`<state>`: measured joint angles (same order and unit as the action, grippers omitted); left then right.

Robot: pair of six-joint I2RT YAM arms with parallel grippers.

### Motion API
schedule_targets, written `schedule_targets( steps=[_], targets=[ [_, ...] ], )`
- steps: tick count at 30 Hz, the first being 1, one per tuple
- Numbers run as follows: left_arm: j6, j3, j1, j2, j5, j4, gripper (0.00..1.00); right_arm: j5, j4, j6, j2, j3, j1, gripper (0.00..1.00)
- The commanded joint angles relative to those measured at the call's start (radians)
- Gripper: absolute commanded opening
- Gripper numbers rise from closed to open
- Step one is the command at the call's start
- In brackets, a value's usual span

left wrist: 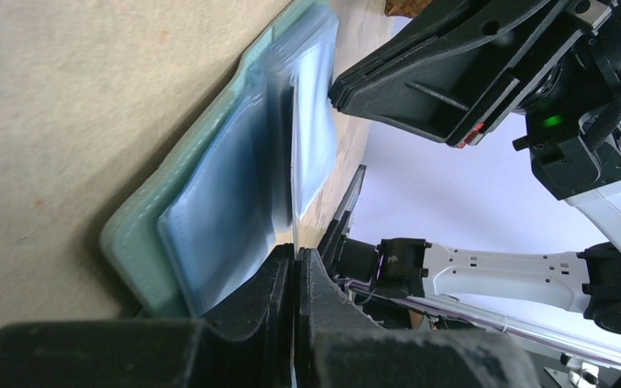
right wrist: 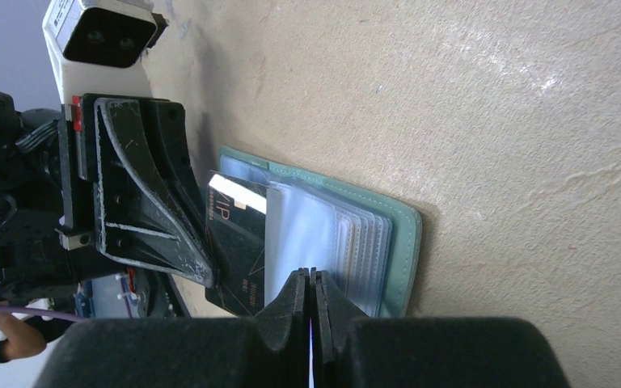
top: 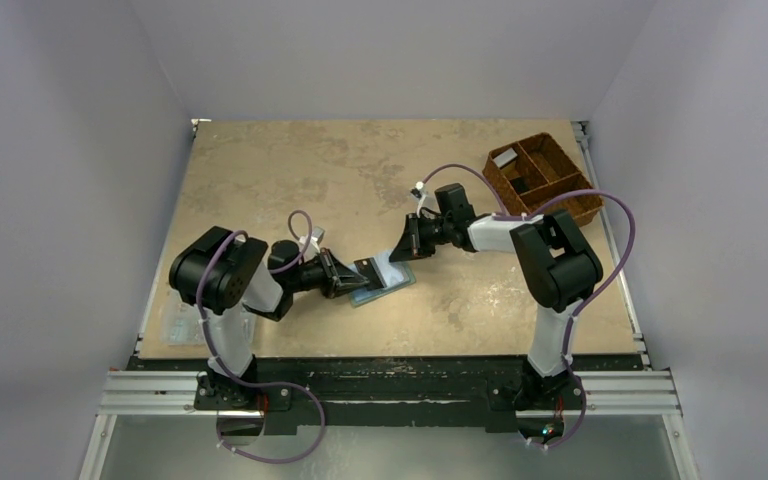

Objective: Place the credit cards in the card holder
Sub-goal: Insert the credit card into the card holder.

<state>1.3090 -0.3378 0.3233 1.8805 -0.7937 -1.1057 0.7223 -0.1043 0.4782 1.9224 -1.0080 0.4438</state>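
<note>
The card holder (right wrist: 405,242) lies open and flat on the surface (right wrist: 493,121) between the two arms, its pale teal cover down and its fan of clear sleeves (right wrist: 327,234) facing up, which leaves the pockets reachable from either side. The left gripper (left wrist: 295,260) is closed on a dark credit card (right wrist: 238,246), pinching it by one long edge so that most of its width juts out free. That hold suits sliding the free edge into a pocket, and the card sits low, angled over the near half of the holder with its leading part already over the sleeves. The right gripper (right wrist: 311,279) comes in from the opposite side with its jaws together, its tip right at the edge of one clear sleeve. That leaf stands lifted off the stack, probably to keep a pocket mouth parted for the card, though whether it is actually pinched cannot be told. The two grippers thus face each other closely across the holder. The brown basket (top: 540,180) sits well apart at the far right corner.
</note>
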Motion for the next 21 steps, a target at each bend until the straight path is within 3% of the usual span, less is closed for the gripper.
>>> schedule_targets(
  steps=[1,9,15,21],
  targets=[
    [0.019,0.004,0.054,-0.003,0.081,-0.099,0.0,-0.1,0.057,-0.018,-0.002,0.036,-0.004,0.04],
    [0.045,0.022,0.076,0.022,0.143,-0.142,0.0,-0.129,0.088,-0.038,-0.043,0.042,-0.004,0.11],
    [0.044,0.036,0.087,0.035,0.172,-0.175,0.0,-0.216,0.159,-0.096,-0.098,0.041,-0.005,0.25],
    [0.053,0.015,0.105,0.081,0.166,-0.227,0.0,-0.208,0.169,-0.113,-0.106,0.047,-0.015,0.36]
  ],
)
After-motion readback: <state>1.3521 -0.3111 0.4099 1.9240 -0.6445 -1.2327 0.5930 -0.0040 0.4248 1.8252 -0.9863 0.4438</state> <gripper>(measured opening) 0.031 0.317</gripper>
